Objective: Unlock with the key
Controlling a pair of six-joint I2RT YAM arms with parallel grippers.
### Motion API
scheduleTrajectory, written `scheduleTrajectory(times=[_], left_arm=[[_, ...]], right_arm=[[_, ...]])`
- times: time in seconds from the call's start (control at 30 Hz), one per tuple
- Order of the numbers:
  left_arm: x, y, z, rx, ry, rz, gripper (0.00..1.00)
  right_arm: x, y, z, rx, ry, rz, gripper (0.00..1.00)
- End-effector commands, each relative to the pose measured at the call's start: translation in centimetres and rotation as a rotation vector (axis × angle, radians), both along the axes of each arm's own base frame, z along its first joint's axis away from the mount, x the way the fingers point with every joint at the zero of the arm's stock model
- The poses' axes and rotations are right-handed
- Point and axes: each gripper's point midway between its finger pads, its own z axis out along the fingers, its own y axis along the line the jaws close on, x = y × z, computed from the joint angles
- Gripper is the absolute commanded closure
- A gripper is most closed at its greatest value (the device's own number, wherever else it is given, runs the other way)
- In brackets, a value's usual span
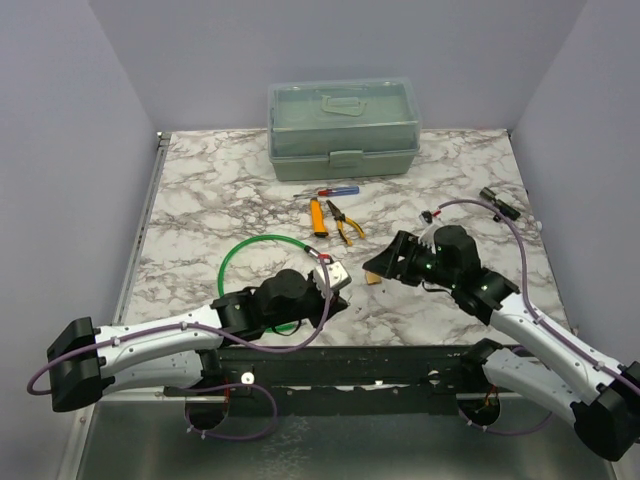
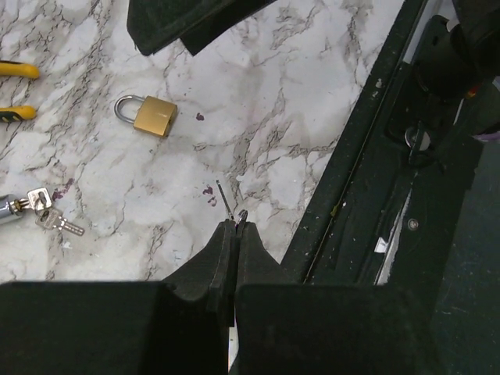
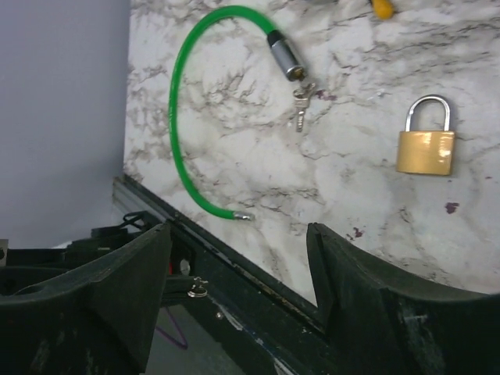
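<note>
Seemingly light, thin and slippery, the keys [image 3: 301,105] are best pinched flat by the bow. They hang at the green cable lock [image 3: 176,109], nine o'clock from the brass padlock [image 3: 426,151]. The right gripper [image 3: 238,234] is spread apart, the left gripper [image 2: 235,226] pressed together.

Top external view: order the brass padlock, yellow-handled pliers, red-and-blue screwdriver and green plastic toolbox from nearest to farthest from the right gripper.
From the open right gripper:
1. Brass padlock, right at its fingertips, on the near side.
2. Yellow-handled pliers, farther back and to the left.
3. Red-and-blue screwdriver, just behind the pliers.
4. Green plastic toolbox, at the very back.
</note>
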Motion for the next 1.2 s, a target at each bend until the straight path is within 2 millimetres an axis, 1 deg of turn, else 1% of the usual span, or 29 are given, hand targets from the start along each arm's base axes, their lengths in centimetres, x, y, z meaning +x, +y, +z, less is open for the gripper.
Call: scheduleTrajectory(times=[0.0, 0.07, 0.2, 0.27, 0.37, 0.57, 0.77, 0.87, 1.0, 1.17], left_arm=[[-0.7, -0.7, 2.2, -0.095, -0.08, -0.081, 1.0], [-0.4, -0.7, 2.3, -0.094, -0.092, -0.074, 1.0], [0.0, -0.7, 1.8, -0.072, -0.109, -0.066, 1.0], [0.2, -0.7, 1.5, -0.056, -0.119, -0.063, 1.0], [0.4, -0.9, 1.1, -0.039, -0.125, -0.062, 1.0], [0.7, -1.2, 0.8, -0.025, -0.135, -0.064, 1.0], [0.8, -1.1, 0.7, -0.017, -0.142, -0.06, 1.0], [0.9, -1.0, 0.7, -0.017, -0.143, -0.056, 1.0], [0.9, -0.9, 0.6, -0.018, -0.144, -0.056, 1.0], [0.9, -0.9, 0.6, -0.016, -0.146, -0.058, 1.0]], right_arm=[[-1.9, 2.8, 1.2, 0.168, 0.054, 0.133, 0.27], [-2.3, 3.4, 1.2, 0.203, 0.083, 0.157, 0.33], [-3.3, 4.1, 0.5, 0.243, 0.155, 0.189, 0.38], [-3.6, 4.7, 0.6, 0.265, 0.169, 0.202, 0.4], [-4.2, 5.2, 0.2, 0.261, 0.198, 0.211, 0.44], [-4.8, 5.5, -1.1, 0.242, 0.241, 0.203, 0.53], [-4.9, 5.8, -1.8, 0.214, 0.258, 0.197, 0.56], [-5.3, 5.6, -2.7, 0.181, 0.291, 0.187, 0.58], [-5.5, 6.0, -3.1, 0.169, 0.304, 0.193, 0.65], [-5.3, 6.1, -3.0, 0.154, 0.296, 0.185, 0.76]])
